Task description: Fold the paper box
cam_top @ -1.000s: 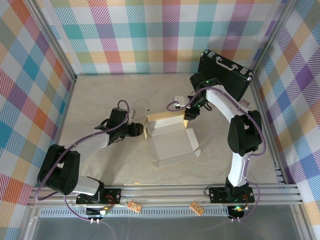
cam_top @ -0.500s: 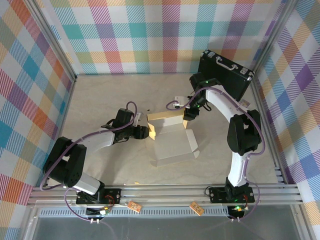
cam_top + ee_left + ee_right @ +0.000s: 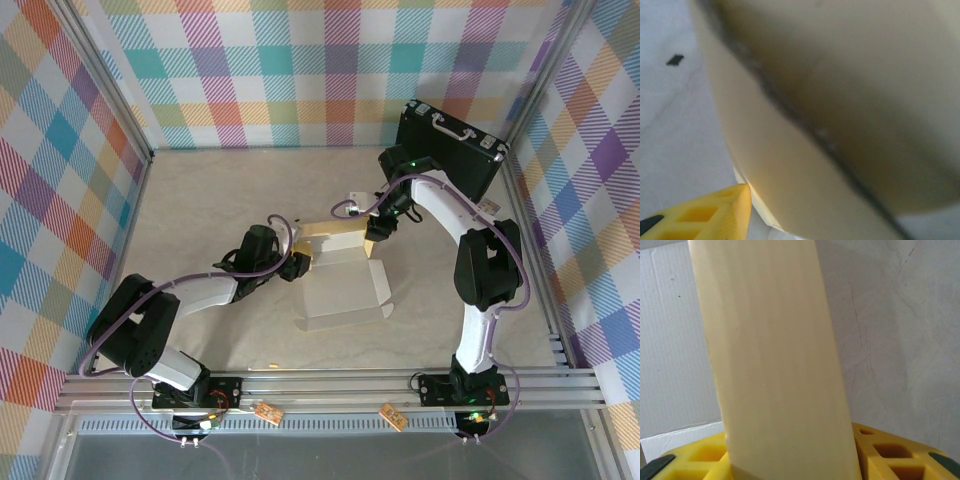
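Plaid walls (image 3: 300, 70) enclose a pale surface (image 3: 200, 200) with the box (image 3: 340, 295) at its centre, a pincer at each end.

Top view: the box lies white side up, its tan flap (image 3: 335, 235) raised along the far edge. The left pincer (image 3: 300, 266) is at the flap's left end and the right pincer (image 3: 372, 236) at its right end. A black briefcase (image 3: 445, 140) leans in the far right corner, well apart. Left wrist view: blurred tan card (image 3: 840, 100) sits close to the lens above one yellow finger (image 3: 715, 215), with the surface (image 3: 670, 125) to the left. This pincer is about half open; I cannot tell whether it grips. Right wrist view: the tan flap (image 3: 775, 365) rises between the yellow fingers (image 3: 890, 455) and fills their gap. The jaws, part-way apart, do not yet clamp it.
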Available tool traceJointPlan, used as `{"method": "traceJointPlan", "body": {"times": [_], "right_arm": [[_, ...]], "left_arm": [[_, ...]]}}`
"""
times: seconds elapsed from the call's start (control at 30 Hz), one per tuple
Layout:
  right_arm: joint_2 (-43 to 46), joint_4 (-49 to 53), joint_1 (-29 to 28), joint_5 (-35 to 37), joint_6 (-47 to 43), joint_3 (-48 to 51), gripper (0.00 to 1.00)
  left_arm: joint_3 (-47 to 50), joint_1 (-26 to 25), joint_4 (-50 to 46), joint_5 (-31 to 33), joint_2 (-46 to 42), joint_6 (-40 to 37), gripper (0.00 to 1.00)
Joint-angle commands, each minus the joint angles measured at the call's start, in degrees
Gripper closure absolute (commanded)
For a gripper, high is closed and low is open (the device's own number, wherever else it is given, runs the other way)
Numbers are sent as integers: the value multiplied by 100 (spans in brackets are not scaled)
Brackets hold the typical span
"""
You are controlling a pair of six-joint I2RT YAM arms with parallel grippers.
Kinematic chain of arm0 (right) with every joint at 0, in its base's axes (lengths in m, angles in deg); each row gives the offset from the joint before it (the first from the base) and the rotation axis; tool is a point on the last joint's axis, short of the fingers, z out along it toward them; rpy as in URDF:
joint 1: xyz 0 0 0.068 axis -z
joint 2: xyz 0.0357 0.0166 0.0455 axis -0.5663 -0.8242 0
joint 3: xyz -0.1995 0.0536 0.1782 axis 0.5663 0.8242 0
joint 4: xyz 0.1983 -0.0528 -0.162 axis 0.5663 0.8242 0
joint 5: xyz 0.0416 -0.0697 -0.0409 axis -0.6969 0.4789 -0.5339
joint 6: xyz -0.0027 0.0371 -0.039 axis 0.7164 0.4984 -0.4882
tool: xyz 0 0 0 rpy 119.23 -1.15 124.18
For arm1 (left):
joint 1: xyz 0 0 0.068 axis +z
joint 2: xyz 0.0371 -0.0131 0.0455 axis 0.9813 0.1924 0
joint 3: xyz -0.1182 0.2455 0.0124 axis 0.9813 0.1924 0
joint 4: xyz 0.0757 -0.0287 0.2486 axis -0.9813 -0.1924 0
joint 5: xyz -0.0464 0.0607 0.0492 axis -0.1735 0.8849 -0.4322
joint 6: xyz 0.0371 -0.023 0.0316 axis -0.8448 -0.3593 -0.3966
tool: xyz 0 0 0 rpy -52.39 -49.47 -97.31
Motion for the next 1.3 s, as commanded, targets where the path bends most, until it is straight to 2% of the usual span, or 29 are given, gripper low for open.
{"method": "traceJointPlan", "body": {"times": [0.0, 0.27, 0.4, 0.6, 0.8, 1.0, 1.2, 1.27], "right_arm": [[-49, 117, -76, -315, 70, -14, 54], [26, 185, -97, -324, 157, 21, 56], [107, 244, -120, -397, 281, 82, 56], [214, 451, -188, -494, 532, 167, 57], [340, 706, -252, -699, 621, 221, 61], [436, 627, -270, -539, 849, 214, 61], [641, 218, -272, -395, 1283, 330, 61], [709, 148, -273, -446, 1376, 397, 58]], "left_arm": [[-1, -20, 603, 542, 117, -240, 51], [82, -81, 1055, 965, 336, -189, 72], [150, -96, 1308, 1314, 313, -213, 75], [278, -118, 1917, 1825, 400, -220, 72], [466, -171, 2567, 2064, 562, -428, 75], [437, -213, 2492, 2117, 686, -556, 100], [489, -246, 2512, 2359, 577, -530, 100], [498, -248, 2506, 2387, 554, -522, 100]]}}
